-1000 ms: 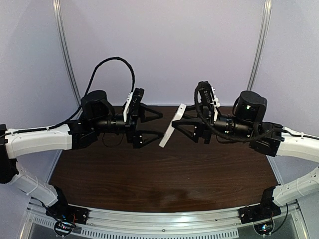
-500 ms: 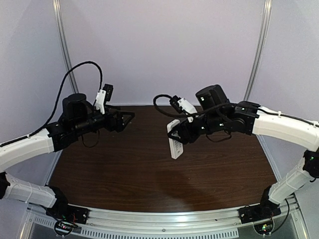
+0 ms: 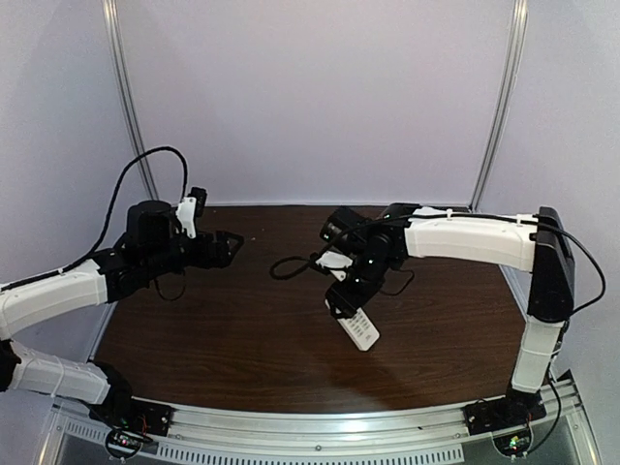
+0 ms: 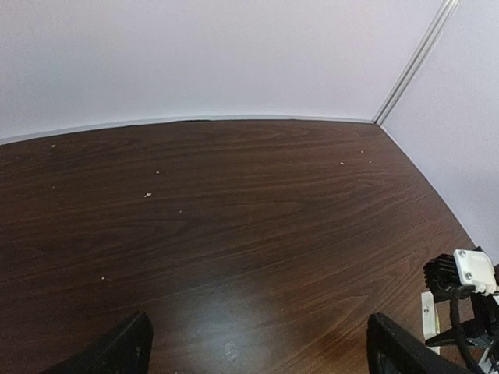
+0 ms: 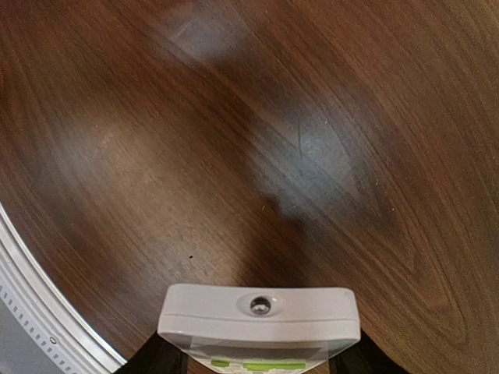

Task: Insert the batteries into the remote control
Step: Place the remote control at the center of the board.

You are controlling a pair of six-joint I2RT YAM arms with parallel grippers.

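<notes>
You've got the remote control (image 3: 360, 329) betw. the right tool's (image 3: 342, 306) fingers, right of ctr over the counter (image 3: 242, 329), its free end toward the near edge. Your left tool (image 3: 228, 248) hangs over the far-left part, well apart from the remote, facing mid-counter.

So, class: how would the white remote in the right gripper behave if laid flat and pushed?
The remote control looks like a rigid plastic slab, so probably stiff. Its flat faces suggest sliding, not rolling, on the table. Its smooth casing might slip in the right gripper.
</notes>
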